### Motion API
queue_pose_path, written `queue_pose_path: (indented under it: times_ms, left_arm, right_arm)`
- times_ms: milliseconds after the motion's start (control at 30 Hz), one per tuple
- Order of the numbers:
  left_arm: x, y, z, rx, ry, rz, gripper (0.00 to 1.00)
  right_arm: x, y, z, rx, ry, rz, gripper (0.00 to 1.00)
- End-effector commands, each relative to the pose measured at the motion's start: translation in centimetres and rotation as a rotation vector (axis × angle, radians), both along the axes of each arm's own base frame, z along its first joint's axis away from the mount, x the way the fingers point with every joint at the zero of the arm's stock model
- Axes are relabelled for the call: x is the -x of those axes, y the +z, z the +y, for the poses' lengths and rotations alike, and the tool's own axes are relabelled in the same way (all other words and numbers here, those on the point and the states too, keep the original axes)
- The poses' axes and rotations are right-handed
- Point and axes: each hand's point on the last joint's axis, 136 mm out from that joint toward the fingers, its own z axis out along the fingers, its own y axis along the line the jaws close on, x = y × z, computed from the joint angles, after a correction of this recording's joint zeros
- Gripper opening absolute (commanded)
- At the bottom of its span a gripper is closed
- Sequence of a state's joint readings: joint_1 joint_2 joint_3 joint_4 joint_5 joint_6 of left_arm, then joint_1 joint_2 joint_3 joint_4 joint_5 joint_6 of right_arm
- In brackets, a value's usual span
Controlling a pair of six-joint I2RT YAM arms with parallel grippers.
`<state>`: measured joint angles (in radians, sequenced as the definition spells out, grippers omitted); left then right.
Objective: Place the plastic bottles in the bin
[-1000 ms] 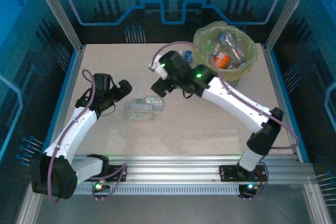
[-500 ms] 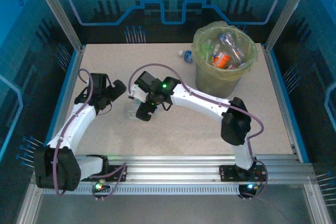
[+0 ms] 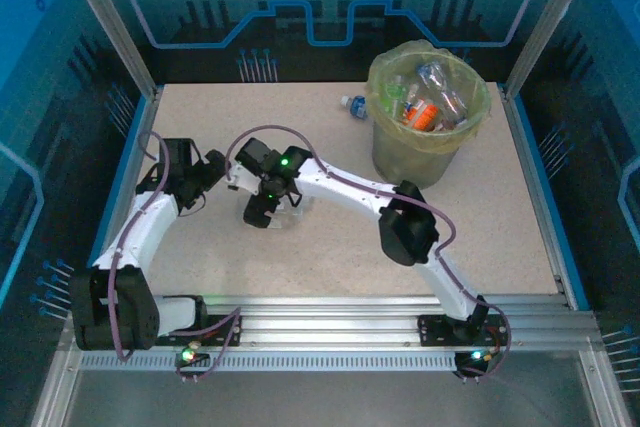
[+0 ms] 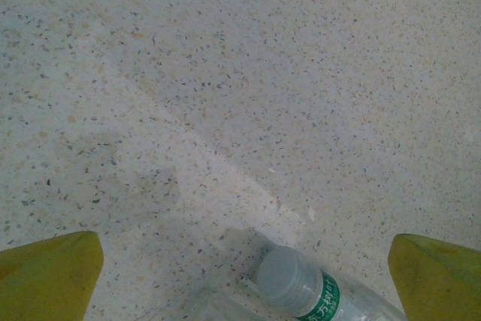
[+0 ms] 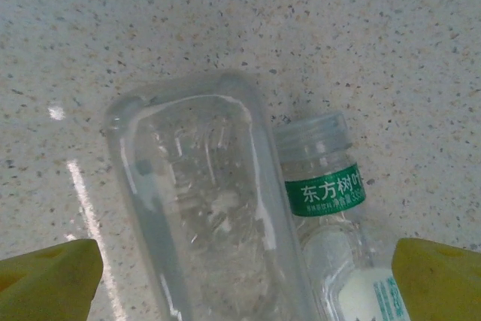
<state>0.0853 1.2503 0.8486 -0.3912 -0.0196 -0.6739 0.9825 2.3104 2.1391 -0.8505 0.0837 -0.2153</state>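
Observation:
Two clear plastic bottles lie side by side on the speckled table. In the right wrist view one is a plain ribbed bottle (image 5: 207, 201) and the other has a green neck label (image 5: 327, 193). My right gripper (image 5: 240, 291) hangs open just above them, yellow fingertips (image 5: 45, 280) on either side; from above it (image 3: 262, 215) covers most of both. My left gripper (image 3: 220, 173) is open to their left, and the green-labelled bottle's cap (image 4: 289, 280) lies beyond its fingertips (image 4: 440, 280). The bin (image 3: 415, 159) stands at the far right with several bottles (image 3: 425, 107) inside.
Another small bottle with a blue cap (image 3: 352, 105) lies on the table just left of the bin. The right arm's forearm (image 3: 350, 192) stretches across the middle of the table. Metal frame posts and blue walls close in the table edges.
My right arm has swung from beside the bin leftward and down over the two bottles. My left gripper has drawn back a little toward the left. Both stayed open.

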Motion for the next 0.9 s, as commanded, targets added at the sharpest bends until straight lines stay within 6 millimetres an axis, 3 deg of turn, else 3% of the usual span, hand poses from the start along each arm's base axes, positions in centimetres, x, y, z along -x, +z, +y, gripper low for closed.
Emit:
queue_pose_path:
  times_ms: [0, 133, 567, 867]
  left_arm:
    - [-0.4, 0.3, 0.0, 0.011, -0.019, -0.015, 0.99]
    - [-0.2, 0.0, -0.1, 0.015, -0.02, -0.012, 0.99]
    - [0.0, -0.1, 0.2, 0.016, -0.009, -0.012, 0.99]
    - [0.1, 0.2, 0.2, 0.017, -0.006, -0.018, 0.99]
  right_arm:
    - [0.4, -1.4, 0.3, 0.057, 0.029, 0.007, 1.0]
    - [0.7, -1.9, 0.4, 0.071, 0.041, 0.025, 0.98]
    - [4.1, -2.5, 0.2, 0.11, 0.107, 0.043, 0.84]
    - [4.7, -4.7, -0.5, 0.15, 0.088, 0.083, 0.66]
